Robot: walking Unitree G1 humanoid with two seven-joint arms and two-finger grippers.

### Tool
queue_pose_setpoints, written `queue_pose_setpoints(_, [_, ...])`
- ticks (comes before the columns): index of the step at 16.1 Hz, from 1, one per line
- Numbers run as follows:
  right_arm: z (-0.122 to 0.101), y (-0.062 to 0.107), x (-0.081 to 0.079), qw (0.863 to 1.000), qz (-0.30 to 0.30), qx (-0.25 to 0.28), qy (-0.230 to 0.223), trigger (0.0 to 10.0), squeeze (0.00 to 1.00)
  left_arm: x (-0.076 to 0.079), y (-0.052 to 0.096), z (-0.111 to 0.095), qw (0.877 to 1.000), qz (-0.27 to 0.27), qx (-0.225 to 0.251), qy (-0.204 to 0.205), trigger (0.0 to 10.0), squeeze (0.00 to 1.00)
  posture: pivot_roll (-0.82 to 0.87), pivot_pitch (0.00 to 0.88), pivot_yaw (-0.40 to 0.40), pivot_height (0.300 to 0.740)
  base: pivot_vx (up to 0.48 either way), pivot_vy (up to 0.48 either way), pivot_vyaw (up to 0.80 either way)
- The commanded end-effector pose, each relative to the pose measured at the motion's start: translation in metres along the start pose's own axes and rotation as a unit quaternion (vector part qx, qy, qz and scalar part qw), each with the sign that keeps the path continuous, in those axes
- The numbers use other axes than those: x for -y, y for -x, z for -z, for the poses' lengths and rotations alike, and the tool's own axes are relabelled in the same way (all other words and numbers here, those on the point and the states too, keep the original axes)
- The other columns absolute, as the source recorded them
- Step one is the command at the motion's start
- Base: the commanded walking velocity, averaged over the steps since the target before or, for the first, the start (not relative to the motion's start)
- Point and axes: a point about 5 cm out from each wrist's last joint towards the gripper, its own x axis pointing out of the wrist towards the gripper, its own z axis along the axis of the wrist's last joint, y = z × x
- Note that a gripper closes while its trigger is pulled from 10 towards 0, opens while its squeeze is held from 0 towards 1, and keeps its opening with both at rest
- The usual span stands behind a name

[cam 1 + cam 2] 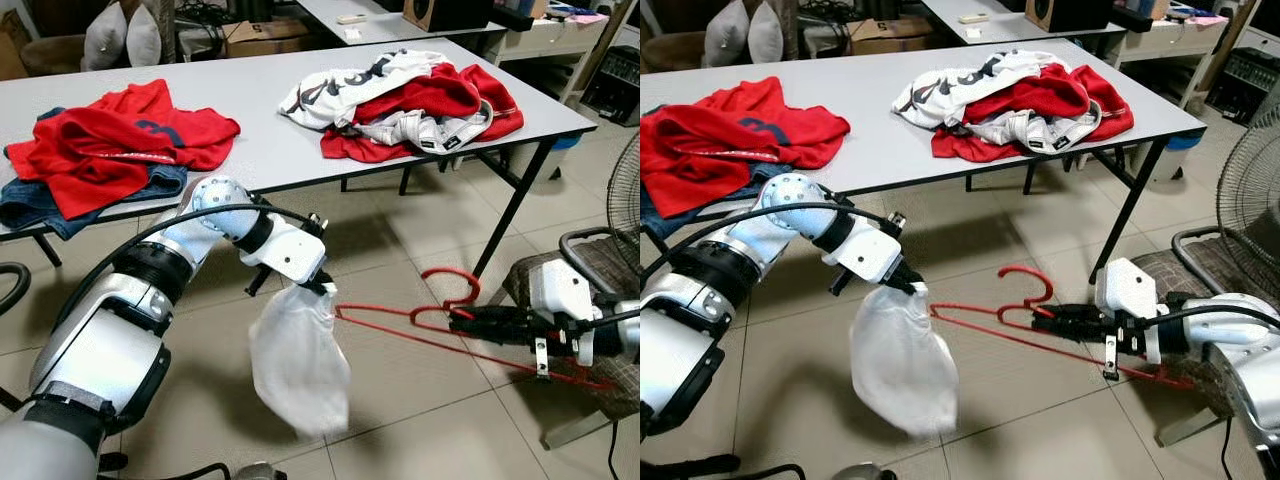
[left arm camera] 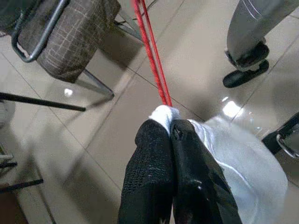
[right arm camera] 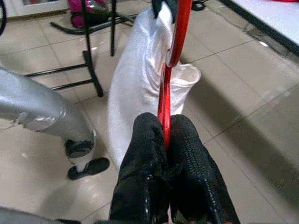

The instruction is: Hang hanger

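I note a table (image 1: 300, 150) with clothes (image 1: 400, 100) ahead; left gripper (image 1: 328, 290) pinches white garment (image 1: 298, 365), right gripper (image 1: 455, 320) clamps red hanger (image 1: 400, 322).

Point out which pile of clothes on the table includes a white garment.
The clothes pile toward the robot's right: a white printed garment lies among its red ones. The left pile is red over blue denim.

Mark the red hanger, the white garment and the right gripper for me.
red hanger (image 1: 452, 277): left eye view, top of its hook.
white garment (image 1: 297, 365): left eye view, middle of the hanging cloth.
right gripper (image 3: 164, 140): right wrist view, fingertips shut on the hanger wire.
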Motion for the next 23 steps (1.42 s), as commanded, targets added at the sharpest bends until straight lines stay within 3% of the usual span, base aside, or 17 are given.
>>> queue_pose_setpoints(1, [0.0,-0.002,0.003,1.0,-0.01,-0.005,0.011,10.0,0.0,-0.006,0.007,-0.008,1.0,-0.012,0.017,-0.014,10.0,0.0,-0.06,0.011,0.003,0.74,0.0,0.0,0.0])
queue_pose_setpoints(10, [-0.004,-0.013,0.02,0.999,-0.028,-0.002,0.032,10.0,0.0,-0.006,0.009,-0.038,0.995,0.019,0.063,-0.071,10.0,0.0,-0.03,0.021,-0.003,0.74,0.0,0.0,0.0])
queue_pose_setpoints(14, [0.019,-0.03,0.012,0.997,-0.063,-0.053,-0.006,10.0,0.0,-0.021,0.016,-0.062,0.99,-0.014,0.089,-0.105,10.0,0.0,-0.03,0.021,-0.006,0.74,0.0,0.0,0.0])
queue_pose_setpoints(17, [0.034,-0.033,0.007,0.993,-0.072,-0.087,-0.041,10.0,0.0,-0.02,0.019,-0.071,0.988,-0.017,0.098,-0.12,10.0,0.0,-0.02,0.013,-0.012,0.74,0.0,0.0,0.0])
queue_pose_setpoints(18, [0.038,-0.031,0.007,0.992,-0.06,-0.093,-0.067,10.0,0.0,-0.018,0.021,-0.074,0.987,-0.017,0.1,-0.124,10.0,0.0,-0.02,0.006,-0.016,0.74,0.0,0.0,0.0])
queue_pose_setpoints(19, [0.048,-0.028,0.01,0.985,-0.029,-0.105,-0.135,10.0,0.0,-0.018,0.022,-0.079,0.986,-0.022,0.105,-0.131,10.0,0.0,-0.03,0.0,-0.022,0.74,0.0,0.0,0.0])
queue_pose_setpoints(21, [0.065,-0.025,0.013,0.959,0.05,-0.077,-0.268,10.0,0.0,-0.015,0.022,-0.086,0.984,-0.027,0.112,-0.138,10.0,0.0,-0.02,0.0,-0.032,0.74,0.0,0.0,0.0])
queue_pose_setpoints(22, [0.07,-0.024,0.016,0.947,0.082,-0.064,-0.303,10.0,0.0,-0.013,0.022,-0.087,0.984,-0.027,0.112,-0.138,10.0,0.0,-0.02,0.0,-0.035,0.74,0.0,0.0,0.0])
queue_pose_setpoints(23, [0.173,0.043,-0.276,0.537,0.385,-0.236,-0.712,10.0,0.0,-0.01,0.023,-0.088,0.984,-0.028,0.115,-0.135,10.0,0.0,-0.02,0.0,-0.036,0.74,0.0,0.0,0.0])
